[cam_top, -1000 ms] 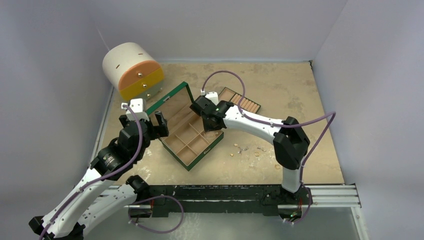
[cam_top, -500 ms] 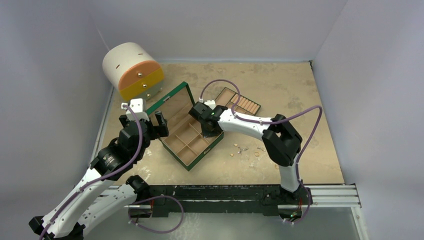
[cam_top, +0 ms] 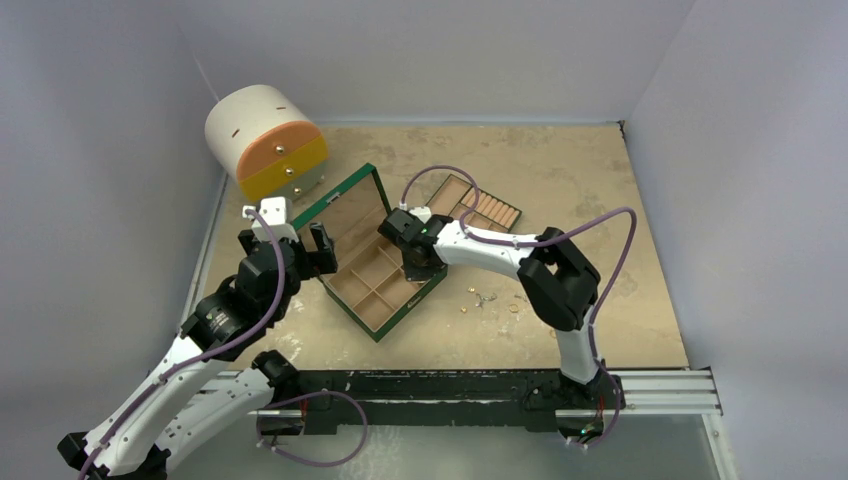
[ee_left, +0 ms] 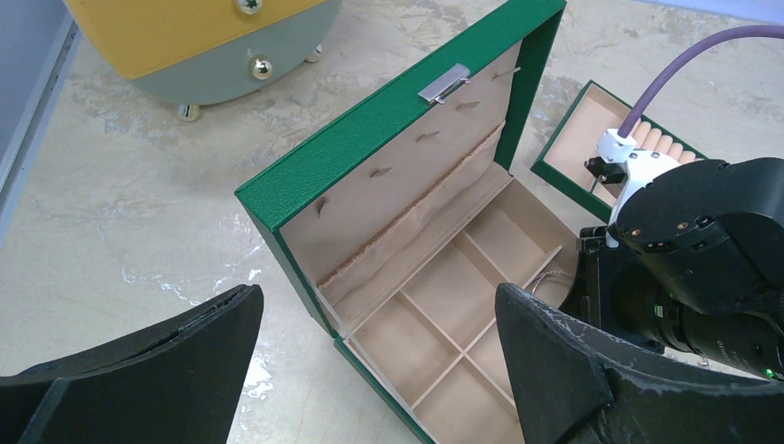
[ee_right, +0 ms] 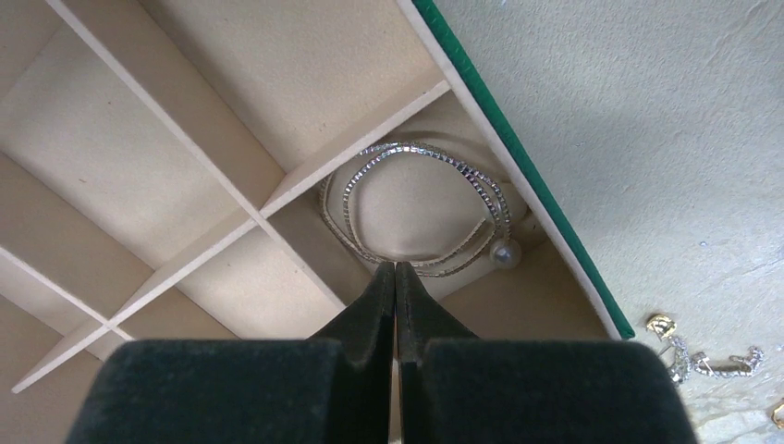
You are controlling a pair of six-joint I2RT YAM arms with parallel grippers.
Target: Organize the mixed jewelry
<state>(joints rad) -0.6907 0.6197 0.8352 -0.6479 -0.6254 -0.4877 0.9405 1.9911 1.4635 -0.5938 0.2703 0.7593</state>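
The green jewelry box lies open with tan compartments. A thin silvery hoop with a pearl bead lies in its corner compartment; it also shows in the left wrist view. My right gripper reaches down into that compartment, its jaws closed on the hoop's near edge. Small gold and silver pieces lie scattered on the table right of the box, some in the right wrist view. My left gripper is open and empty, hovering at the box's left side.
A round white cabinet with orange and yellow drawers stands at the back left. A green tray insert with ring rolls lies behind the box. The upright box lid stands between my left gripper and the cabinet. Walls enclose the table.
My right gripper has moved toward the near side and down into the box's right corner compartment. The left arm has not moved.
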